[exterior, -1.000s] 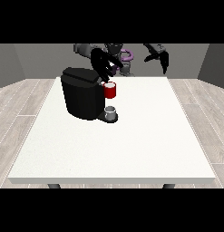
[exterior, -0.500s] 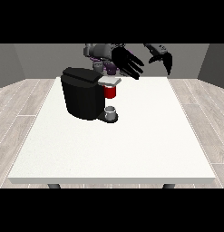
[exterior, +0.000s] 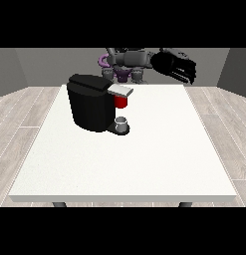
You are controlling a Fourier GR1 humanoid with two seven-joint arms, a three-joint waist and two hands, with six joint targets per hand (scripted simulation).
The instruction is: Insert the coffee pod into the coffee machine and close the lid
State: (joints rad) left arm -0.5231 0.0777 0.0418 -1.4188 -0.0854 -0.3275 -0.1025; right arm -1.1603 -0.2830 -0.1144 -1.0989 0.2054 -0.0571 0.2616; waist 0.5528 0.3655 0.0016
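At the far side of the white counter [exterior: 144,164], the hand at the view's right [exterior: 177,67] hung raised, fingers relaxed and empty, above and right of the coffee machine [exterior: 92,102], whose lid [exterior: 119,90] already lay flat over the front.

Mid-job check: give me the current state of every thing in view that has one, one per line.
Coffee machine: upright on the table, grey lid lying flat over the front.
Red thing at the machine: sits under the lid.
Grey cup: upright on the machine's base.
Robot hand at the view's right: raised above the table's far edge, holding nothing, away from the machine.
Table: level.
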